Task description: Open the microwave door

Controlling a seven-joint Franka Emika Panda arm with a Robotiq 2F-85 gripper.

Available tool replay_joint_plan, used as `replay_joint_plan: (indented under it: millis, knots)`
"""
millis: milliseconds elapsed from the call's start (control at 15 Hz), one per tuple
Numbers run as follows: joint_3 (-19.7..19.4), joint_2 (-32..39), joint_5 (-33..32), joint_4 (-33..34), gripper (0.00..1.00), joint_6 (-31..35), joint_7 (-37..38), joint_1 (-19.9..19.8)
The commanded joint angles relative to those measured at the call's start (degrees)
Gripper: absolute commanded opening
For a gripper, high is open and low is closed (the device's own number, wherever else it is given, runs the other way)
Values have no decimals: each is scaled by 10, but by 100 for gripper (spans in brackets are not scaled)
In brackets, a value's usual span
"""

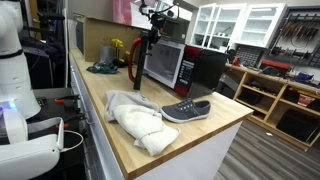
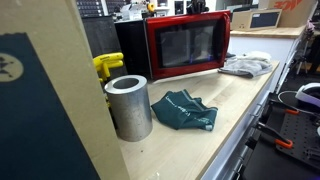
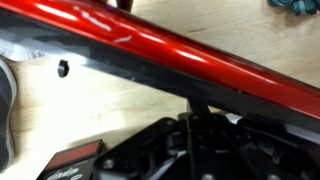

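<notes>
The microwave [image 1: 208, 66] is a black box with a glossy red front and stands at the back of the wooden counter [image 1: 120, 95]; it also shows in an exterior view [image 2: 130, 45]. The microwave door [image 1: 162, 63], red-framed with dark glass, shows in both exterior views [image 2: 190, 45]. In the wrist view its red top edge [image 3: 190, 55] runs diagonally, with counter wood on both sides, so it looks wide open. My gripper [image 1: 151, 32] hangs over the door's top edge near its middle. Its black fingers [image 3: 200, 108] reach the door's dark edge. The jaws are shut.
A grey shoe [image 1: 186, 110] and a white cloth [image 1: 135, 122] lie in front of the microwave. A teal cloth [image 2: 186, 111], a metal cylinder [image 2: 128, 106] and a yellow object [image 2: 108, 66] sit beside it. The counter edge drops off toward workshop shelves [image 1: 270, 95].
</notes>
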Motion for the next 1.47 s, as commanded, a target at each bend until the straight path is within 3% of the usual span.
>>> replay_joint_plan:
  millis: [0,267,800,1400]
  knots:
    - [13,-29,12,-15,0,-37,-14,1]
    - [22,-48,24,-25,0,-55,-28,5]
    - [46,-89,107,-82,0,-18,-64,28]
    - [66,-92,146,-77,0,-12,-87,54]
